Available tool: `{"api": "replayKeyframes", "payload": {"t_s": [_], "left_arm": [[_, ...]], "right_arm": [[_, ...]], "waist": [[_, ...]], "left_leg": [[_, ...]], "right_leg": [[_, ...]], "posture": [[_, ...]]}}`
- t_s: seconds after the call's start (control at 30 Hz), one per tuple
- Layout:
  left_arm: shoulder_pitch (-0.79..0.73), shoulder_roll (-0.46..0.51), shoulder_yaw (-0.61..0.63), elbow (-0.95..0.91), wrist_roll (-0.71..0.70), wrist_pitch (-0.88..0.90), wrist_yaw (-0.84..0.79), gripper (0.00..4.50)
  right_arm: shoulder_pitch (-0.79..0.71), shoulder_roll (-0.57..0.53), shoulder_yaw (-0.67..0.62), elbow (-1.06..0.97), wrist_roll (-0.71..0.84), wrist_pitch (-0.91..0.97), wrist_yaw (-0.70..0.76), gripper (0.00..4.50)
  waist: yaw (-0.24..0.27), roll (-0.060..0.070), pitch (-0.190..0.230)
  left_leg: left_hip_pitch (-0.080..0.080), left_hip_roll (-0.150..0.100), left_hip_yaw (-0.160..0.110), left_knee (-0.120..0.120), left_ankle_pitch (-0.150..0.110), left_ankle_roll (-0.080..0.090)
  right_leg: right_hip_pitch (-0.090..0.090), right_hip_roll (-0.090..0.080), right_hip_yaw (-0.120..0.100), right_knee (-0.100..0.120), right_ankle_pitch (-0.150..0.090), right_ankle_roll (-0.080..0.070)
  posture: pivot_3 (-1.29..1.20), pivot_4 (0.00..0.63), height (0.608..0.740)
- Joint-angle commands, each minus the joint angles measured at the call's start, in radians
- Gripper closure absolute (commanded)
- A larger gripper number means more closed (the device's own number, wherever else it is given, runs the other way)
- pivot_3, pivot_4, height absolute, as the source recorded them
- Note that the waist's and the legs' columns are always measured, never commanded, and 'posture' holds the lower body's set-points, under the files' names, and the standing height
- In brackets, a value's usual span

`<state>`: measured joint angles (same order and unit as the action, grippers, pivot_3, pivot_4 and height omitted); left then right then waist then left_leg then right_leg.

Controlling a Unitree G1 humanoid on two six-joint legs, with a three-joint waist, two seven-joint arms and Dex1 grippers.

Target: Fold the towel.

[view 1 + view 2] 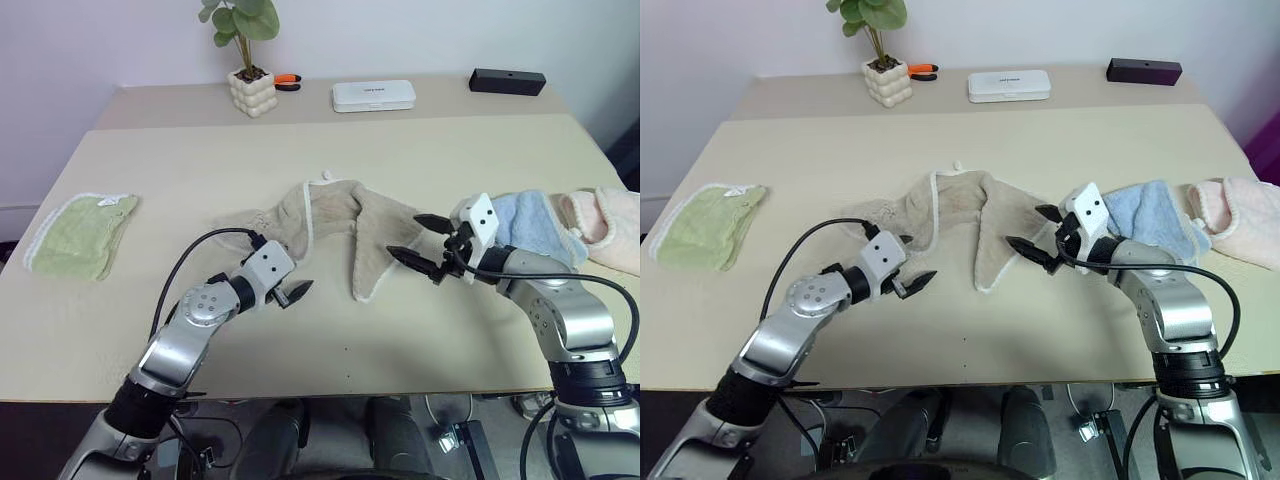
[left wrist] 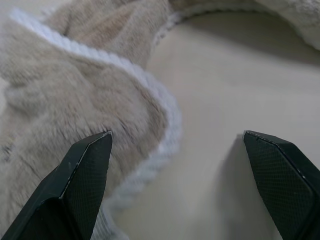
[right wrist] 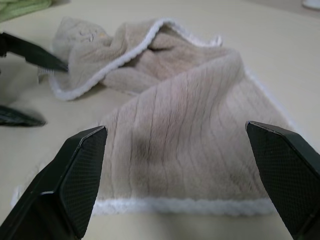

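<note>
Table [image 1: 330, 330] wide and pale in my feed; towel [image 1: 335, 225] lies crumpled at its middle. My left gripper [image 1: 285, 285] spread, empty, at the towel's near-left edge. My right gripper [image 1: 425, 245] spread, empty, by its right flap.

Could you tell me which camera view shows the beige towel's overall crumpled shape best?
The left eye view: the whole beige towel lies bunched on the table; the right eye view matches it. The wrist views show close-up parts, its white edging and ribbed pile.
</note>
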<state>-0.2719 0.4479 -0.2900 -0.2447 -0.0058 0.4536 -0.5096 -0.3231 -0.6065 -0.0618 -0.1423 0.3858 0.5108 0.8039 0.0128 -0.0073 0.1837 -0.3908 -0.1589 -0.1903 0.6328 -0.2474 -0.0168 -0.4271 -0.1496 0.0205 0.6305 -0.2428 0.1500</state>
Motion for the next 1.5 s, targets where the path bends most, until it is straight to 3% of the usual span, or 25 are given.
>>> {"api": "replayKeyframes", "payload": {"t_s": [0.03, 0.13, 0.37, 0.57, 0.77, 0.93, 1.03, 1.3, 1.4, 1.5], "left_arm": [[-0.01, -0.039, -0.01, 0.047, 0.026, 0.025, 0.032, 0.22], [-0.02, -0.059, -0.005, 0.084, 0.029, 0.014, 0.036, 1.01], [-0.016, -0.063, 0.024, 0.098, 0.022, 0.005, 0.034, 4.43], [0.0, -0.058, 0.08, 0.063, 0.018, -0.042, 0.063, 4.43], [0.177, 0.02, 0.328, -0.181, -0.171, -0.055, -0.028, 4.43], [0.315, 0.11, 0.438, -0.213, -0.212, -0.073, -0.087, 4.43], [0.354, 0.137, 0.482, -0.218, -0.228, -0.062, -0.098, 4.43], [0.378, 0.141, 0.479, -0.236, -0.23, -0.063, -0.09, 4.43], [0.381, 0.136, 0.469, -0.244, -0.233, -0.06, -0.09, 4.5], [0.385, 0.132, 0.467, -0.245, -0.234, -0.059, -0.088, 4.5]], "right_arm": [[-0.039, 0.007, -0.002, -0.009, -0.008, -0.04, -0.006, 0.0], [-0.043, 0.01, 0.002, -0.007, -0.018, -0.053, -0.015, 0.0], [-0.006, 0.007, -0.004, -0.05, -0.015, -0.051, -0.034, 0.0], [0.005, -0.01, -0.007, -0.07, -0.018, -0.046, -0.04, 0.0], [-0.061, -0.044, 0.019, 0.026, -0.086, -0.08, -0.032, 0.0], [-0.21, 0.011, 0.031, 0.229, -0.085, -0.03, -0.052, 0.0], [-0.352, 0.065, 0.029, 0.454, -0.116, 0.021, -0.124, 0.0], [-0.541, 0.107, 0.092, 0.918, -0.253, -0.101, -0.138, 0.0], [-0.572, 0.101, 0.124, 0.993, -0.291, -0.121, -0.098, 0.81], [-0.587, 0.1, 0.13, 1.022, -0.305, -0.14, -0.059, 2.34]], "waist": [[0.001, 0.0, 0.0], [0.001, 0.0, -0.001], [-0.002, 0.0, -0.001], [-0.003, 0.0, -0.001], [-0.005, 0.0, -0.001], [-0.007, 0.0, -0.001], [-0.005, 0.0, -0.001], [-0.007, 0.0, -0.001], [-0.019, 0.0, -0.002], [-0.026, 0.0, -0.002]], "left_leg": [[0.0, 0.0, 0.0, 0.0, 0.0, 0.0], [0.0, 0.0, 0.0, 0.001, 0.0, 0.0], [0.0, 0.0, 0.0, 0.001, 0.0, 0.0], [0.0, 0.0, 0.0, 0.001, 0.0, 0.0], [0.0, 0.0, 0.0, 0.0, 0.0, 0.0], [0.001, 0.0, 0.002, -0.001, 0.0, 0.0], [0.0, 0.0, 0.001, 0.0, 0.0, 0.0], [0.0, 0.0, 0.001, -0.001, 0.0, 0.0], [0.001, 0.001, 0.002, -0.001, 0.0, 0.0], [0.001, 0.001, 0.001, -0.001, 0.0, 0.0]], "right_leg": [[0.0, 0.0, 0.0, 0.0, 0.0, 0.0], [0.0, 0.0, 0.0, 0.0, 0.0, 0.001], [0.001, 0.0, 0.0, 0.0, 0.001, 0.001], [0.0, 0.0, 0.0, 0.0, 0.001, 0.001], [-0.001, 0.0, 0.001, 0.0, 0.0, 0.001], [-0.001, 0.0, 0.001, 0.0, 0.001, 0.0], [0.0, 0.0, 0.001, 0.0, 0.001, -0.001], [-0.001, 0.0, 0.001, -0.002, 0.002, -0.001], [-0.001, 0.0, 0.001, -0.001, 0.002, -0.001], [0.0, 0.0, 0.001, -0.001, 0.002, -0.002]], "posture": [[0.0, 0.15, 0.74], [0.0, 0.15, 0.74], [0.0, 0.15, 0.74], [0.0, 0.15, 0.74], [0.0, 0.15, 0.74], [0.0, 0.15, 0.74], [0.0, 0.15, 0.74], [0.0, 0.15, 0.74], [0.0, 0.15, 0.74], [0.0, 0.15, 0.74]]}}
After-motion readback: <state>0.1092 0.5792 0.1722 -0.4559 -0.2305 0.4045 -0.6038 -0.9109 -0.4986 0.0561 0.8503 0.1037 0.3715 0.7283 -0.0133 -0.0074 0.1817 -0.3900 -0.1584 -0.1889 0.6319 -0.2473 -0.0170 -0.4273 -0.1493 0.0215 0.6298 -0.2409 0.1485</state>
